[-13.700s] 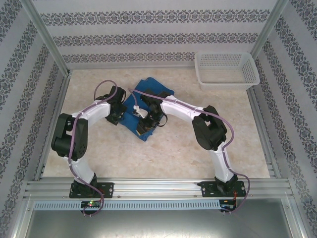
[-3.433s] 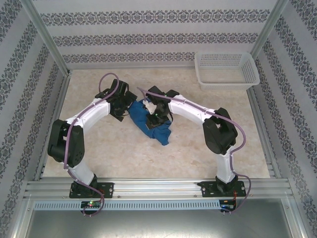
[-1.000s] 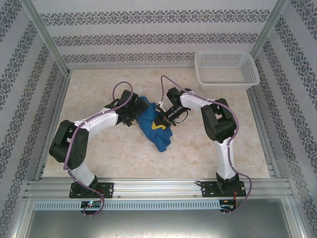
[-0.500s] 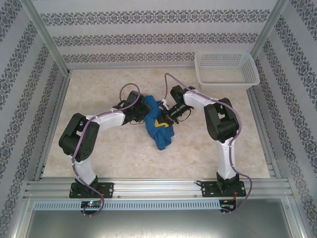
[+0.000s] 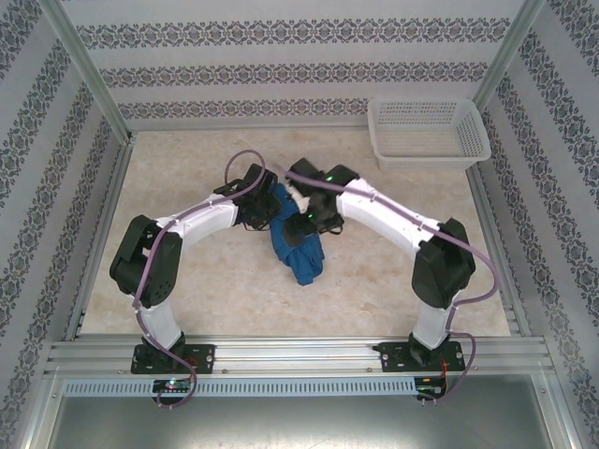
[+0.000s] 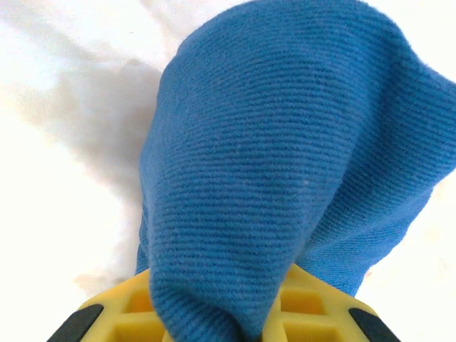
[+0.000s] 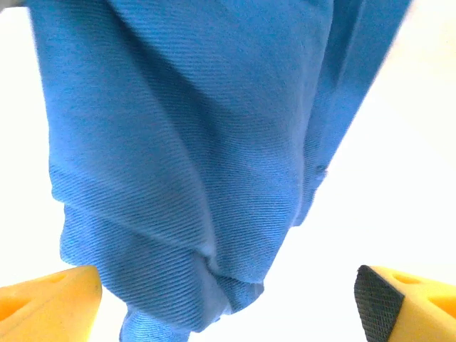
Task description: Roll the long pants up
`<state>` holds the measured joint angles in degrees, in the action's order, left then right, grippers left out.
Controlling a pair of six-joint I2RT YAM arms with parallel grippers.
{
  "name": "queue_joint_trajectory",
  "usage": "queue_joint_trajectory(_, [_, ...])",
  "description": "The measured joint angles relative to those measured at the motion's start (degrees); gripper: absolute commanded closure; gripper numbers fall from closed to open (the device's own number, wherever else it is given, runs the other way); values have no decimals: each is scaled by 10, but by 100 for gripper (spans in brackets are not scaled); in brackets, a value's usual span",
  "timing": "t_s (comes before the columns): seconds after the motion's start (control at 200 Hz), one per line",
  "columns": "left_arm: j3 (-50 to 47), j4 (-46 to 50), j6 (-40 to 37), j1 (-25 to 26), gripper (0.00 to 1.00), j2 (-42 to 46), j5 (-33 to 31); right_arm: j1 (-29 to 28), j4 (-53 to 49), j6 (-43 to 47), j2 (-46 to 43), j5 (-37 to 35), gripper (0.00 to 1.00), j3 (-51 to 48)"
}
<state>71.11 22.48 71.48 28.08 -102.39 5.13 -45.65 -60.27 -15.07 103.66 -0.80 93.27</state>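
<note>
Where the overhead camera looks down on the table (image 5: 234,295), the long pants (image 5: 298,245) lie as a narrow, crumpled blue bundle near the middle of the surface, running from between the two wrists toward the near edge. The left gripper (image 5: 270,216) meets the bundle's upper left side and the right gripper (image 5: 305,227) sits over its upper right part, so both tools crowd the far end of the cloth. A white mesh basket (image 5: 429,132) stands in the far right corner, well apart from the cloth. From the left wrist camera, the long pants (image 6: 285,142) rise as a humped fold above the pale tabletop, and a pinch of that fold runs down into the left gripper (image 6: 229,322), whose yellow fingers (image 6: 317,313) sit close on either side of it (clamped on the cloth, as far as the picture lets one judge). From the right wrist camera, the long pants (image 7: 185,142) hang in loose diagonal folds ahead of the right gripper (image 7: 228,303); its fingers (image 7: 50,298) stand wide apart at the two lower corners of the view, and the cloth's lower tip dips between them without either pad pressing on it, so this tool is released.
</note>
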Motion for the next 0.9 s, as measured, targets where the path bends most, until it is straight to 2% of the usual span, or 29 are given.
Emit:
queue_joint_trajectory(0.095, [13,53,5,0,100,5,0,-85,0,-12,0,-116,5,15])
queue_joint_trajectory(0.185, [25,94,10,3,100,7,-2,-149,-9,-22,10,-198,3,23])
queue_joint_trajectory(0.405, [39,146,19,7,100,8,-2,-206,-37,-32,94,-325,2,53])
queue_joint_trajectory(0.699, [40,147,25,14,100,4,-4,-226,-45,-35,137,-357,2,75])
queue_joint_trajectory(0.904, [43,146,25,21,100,0,-7,-233,-57,-47,147,-342,2,97])
